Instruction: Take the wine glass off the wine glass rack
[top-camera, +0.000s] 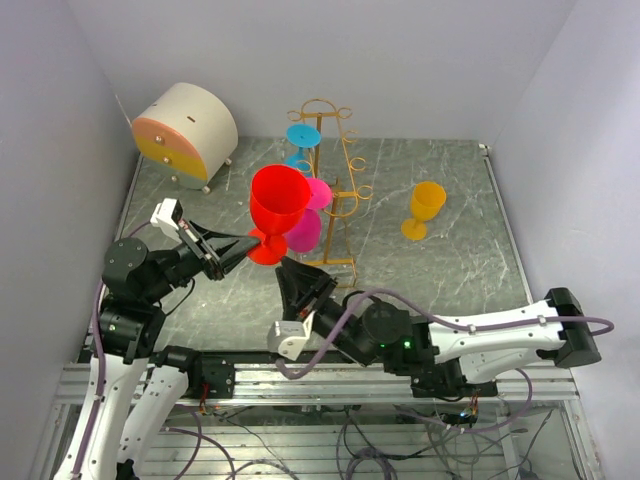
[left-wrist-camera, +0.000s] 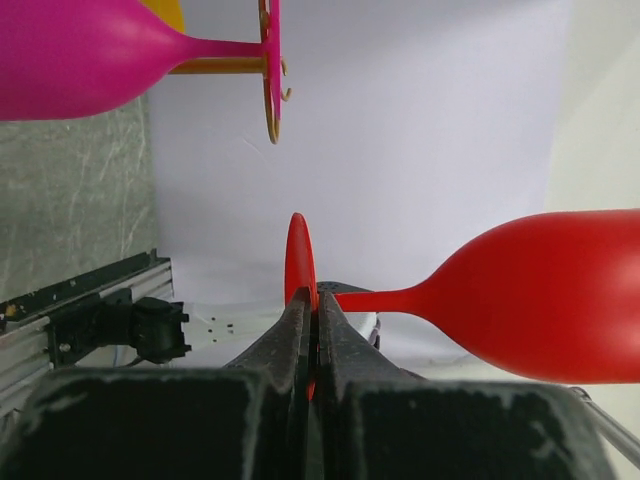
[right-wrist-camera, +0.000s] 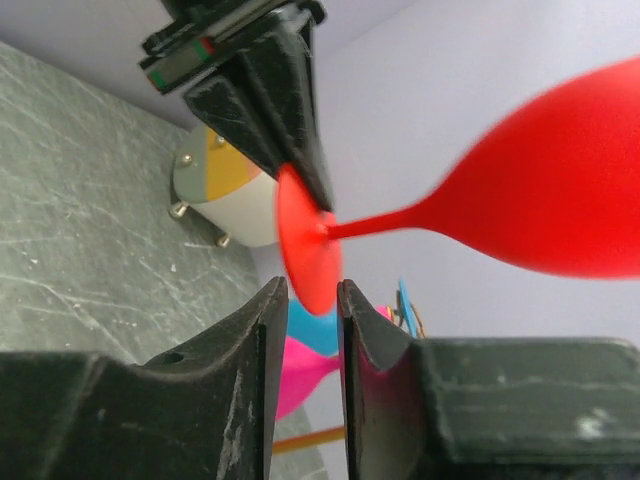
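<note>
A red wine glass (top-camera: 280, 200) is off the gold wire rack (top-camera: 340, 195) and held upright in the air just left of it. My left gripper (top-camera: 240, 247) is shut on the edge of the glass's foot disc (left-wrist-camera: 298, 262), with the bowl (left-wrist-camera: 540, 295) to its right. My right gripper (top-camera: 290, 270) is open just below and right of the foot. In the right wrist view its fingers (right-wrist-camera: 268, 310) stand on either side of the disc's lower edge (right-wrist-camera: 308, 255) without closing on it. The left gripper's fingers (right-wrist-camera: 265, 90) grip the disc from above there.
A pink glass (top-camera: 305, 228) and a blue glass (top-camera: 302, 138) hang on the rack. A yellow glass (top-camera: 425, 208) stands on the table to the right. A round beige drawer cabinet (top-camera: 185, 128) sits at the back left. Walls close in on both sides.
</note>
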